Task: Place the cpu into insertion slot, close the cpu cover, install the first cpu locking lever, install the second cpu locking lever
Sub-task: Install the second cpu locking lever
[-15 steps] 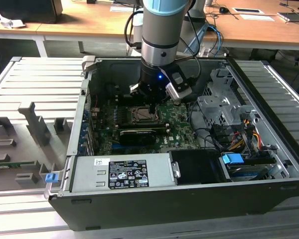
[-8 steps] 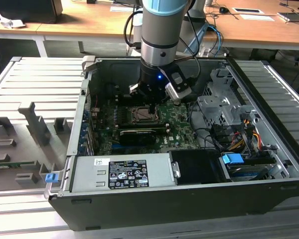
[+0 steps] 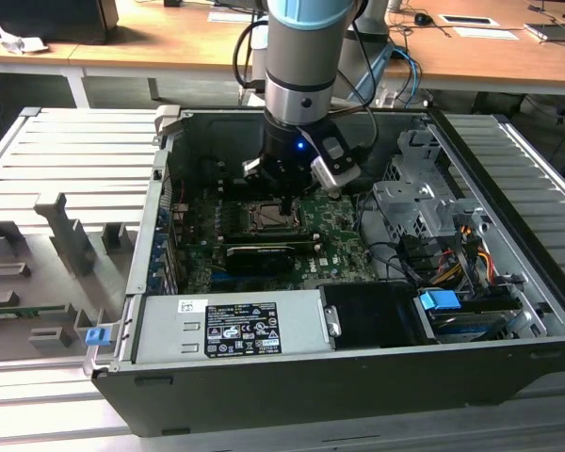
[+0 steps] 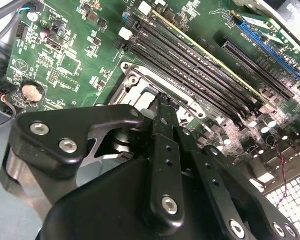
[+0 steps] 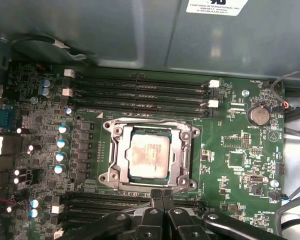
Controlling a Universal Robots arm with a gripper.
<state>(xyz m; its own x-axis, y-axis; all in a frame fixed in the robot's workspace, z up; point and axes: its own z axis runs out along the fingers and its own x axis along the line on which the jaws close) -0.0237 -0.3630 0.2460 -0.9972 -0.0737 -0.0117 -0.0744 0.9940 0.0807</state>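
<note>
Hovering low over the board inside the open computer case (image 3: 508,311), the pincer (image 5: 162,196) has its two fingers (image 4: 162,125) pressed together with nothing between them, tips just short of the near edge of the socket.

Directly beyond the tips sits the cpu (image 5: 149,156), already seated flat in the insertion slot (image 5: 119,167). The cpu cover (image 5: 177,150) appears to lie down around it, the chip's grey top showing through the central window; whether either locking lever is latched cannot be told.

Handling, as judged: the chip is light, rigid and smooth-topped, with a delicate underside, so it should be held by its edges only. The cover is thin stiff sheet metal, hinged, best pushed on its frame rather than over the window. The levers would be springy wire and apt to slip off a narrow fingertip.

Further out from the pincer, the long memory slots (image 5: 140,92) run past the far side of the socket, and a round coin battery (image 5: 258,115) lies off to one side.

Writing: faint print on the chip top and a white label (image 3: 240,329) on the power supply are present but not recorded here.
</note>
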